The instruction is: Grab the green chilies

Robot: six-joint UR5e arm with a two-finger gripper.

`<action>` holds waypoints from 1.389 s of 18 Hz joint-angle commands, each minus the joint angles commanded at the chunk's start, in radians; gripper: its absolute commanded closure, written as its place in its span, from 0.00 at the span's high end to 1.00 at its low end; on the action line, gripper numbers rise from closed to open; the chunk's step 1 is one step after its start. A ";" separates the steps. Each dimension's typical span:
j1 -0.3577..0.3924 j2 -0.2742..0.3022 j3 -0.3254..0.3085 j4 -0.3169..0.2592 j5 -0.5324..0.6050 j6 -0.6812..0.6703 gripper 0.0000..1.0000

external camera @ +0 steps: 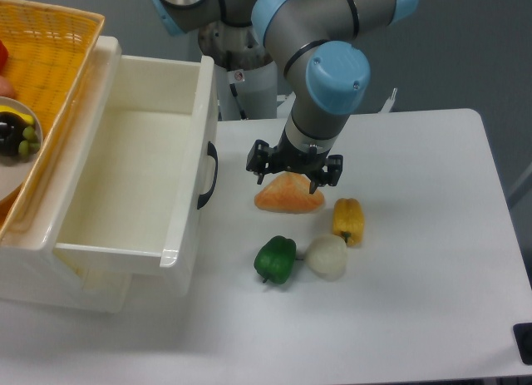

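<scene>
The green chilies (276, 259) are a small glossy dark-green, pepper-shaped toy lying on the white table (416, 302), a little left of centre. My gripper (289, 184) hangs further back, over an orange wedge-shaped toy (288, 194), its two dark fingers spread high above the wedge. The jaws stand open and hold nothing. The gripper is well above and behind the green chilies, not touching them.
A whitish round bulb (327, 257) lies right beside the green chilies, with a yellow pepper (348, 220) just behind it. A big white bin (166, 254) with a dark handle fills the left. A yellow woven basket (50, 52) sits at far left.
</scene>
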 joint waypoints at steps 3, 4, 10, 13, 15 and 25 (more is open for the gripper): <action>0.002 0.000 0.002 0.003 -0.003 0.005 1.00; 0.002 0.000 0.005 0.006 -0.006 0.005 1.00; 0.003 -0.003 -0.009 0.054 -0.025 -0.003 1.00; 0.018 0.003 -0.021 0.055 -0.029 -0.003 1.00; 0.017 0.008 -0.031 0.060 -0.031 -0.005 1.00; 0.008 -0.020 -0.028 0.150 -0.017 -0.075 1.00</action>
